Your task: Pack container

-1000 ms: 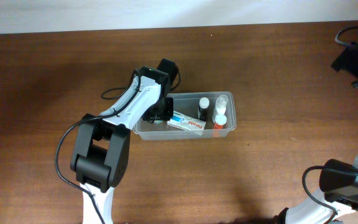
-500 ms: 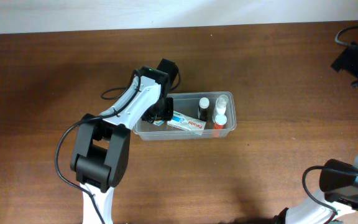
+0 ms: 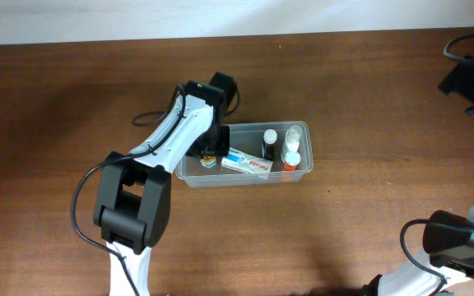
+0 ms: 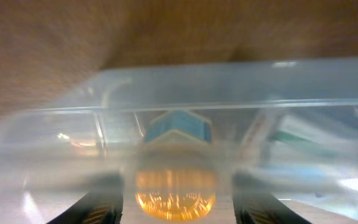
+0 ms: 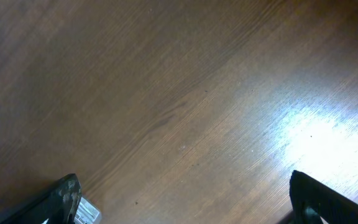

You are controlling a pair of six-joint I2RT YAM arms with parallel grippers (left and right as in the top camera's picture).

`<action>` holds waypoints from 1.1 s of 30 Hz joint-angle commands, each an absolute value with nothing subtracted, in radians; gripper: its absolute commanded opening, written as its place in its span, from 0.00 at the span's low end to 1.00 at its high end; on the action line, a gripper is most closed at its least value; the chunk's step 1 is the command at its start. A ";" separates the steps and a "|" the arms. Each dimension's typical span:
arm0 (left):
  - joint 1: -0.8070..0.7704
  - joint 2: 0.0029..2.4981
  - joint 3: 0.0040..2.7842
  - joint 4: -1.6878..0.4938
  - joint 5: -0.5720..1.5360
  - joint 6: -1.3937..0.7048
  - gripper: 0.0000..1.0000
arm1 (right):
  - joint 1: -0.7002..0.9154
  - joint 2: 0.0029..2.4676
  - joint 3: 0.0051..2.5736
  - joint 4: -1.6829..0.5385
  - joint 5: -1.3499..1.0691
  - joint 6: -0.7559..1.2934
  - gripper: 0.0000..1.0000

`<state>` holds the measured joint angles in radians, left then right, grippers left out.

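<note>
The clear plastic container [image 3: 245,180] lies at the table's middle. It holds a white, blue and red tube box [image 3: 247,162], small bottles [image 3: 269,141] and a small amber object [image 3: 208,161] at its left end. My left gripper [image 3: 207,146] hangs over that left end. In the blurred left wrist view its fingers [image 4: 176,214] stand open on either side of the amber object [image 4: 174,194], with gaps to it, over the container's inside. My right gripper [image 5: 179,205] is open and empty over bare wood.
The right arm's wrist [image 3: 470,78] is at the far right edge, well away from the container. A black cable [image 3: 151,122] trails left of the left arm. Brown wooden table all round.
My left gripper has opened wider over the container's left end. The amber object now shows lying in the container, free of the fingers. The right arm has not moved.
</note>
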<state>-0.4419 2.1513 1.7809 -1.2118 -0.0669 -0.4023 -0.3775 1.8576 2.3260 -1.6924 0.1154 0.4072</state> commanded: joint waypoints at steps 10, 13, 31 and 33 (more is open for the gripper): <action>-0.443 1.888 1.976 -1.383 -0.123 -0.299 0.72 | -0.381 1.854 2.331 -1.698 0.125 0.400 0.98; -0.465 1.776 1.976 -1.428 -0.128 -0.247 0.72 | -0.381 1.854 2.331 -1.698 0.125 0.400 0.98; -0.549 1.168 1.972 -1.687 -0.232 -0.240 0.99 | -0.381 1.854 2.331 -1.698 0.125 0.400 0.98; -0.549 1.118 1.966 -1.687 -0.226 -0.241 0.99 | -0.381 1.854 2.331 -1.698 0.125 0.400 0.98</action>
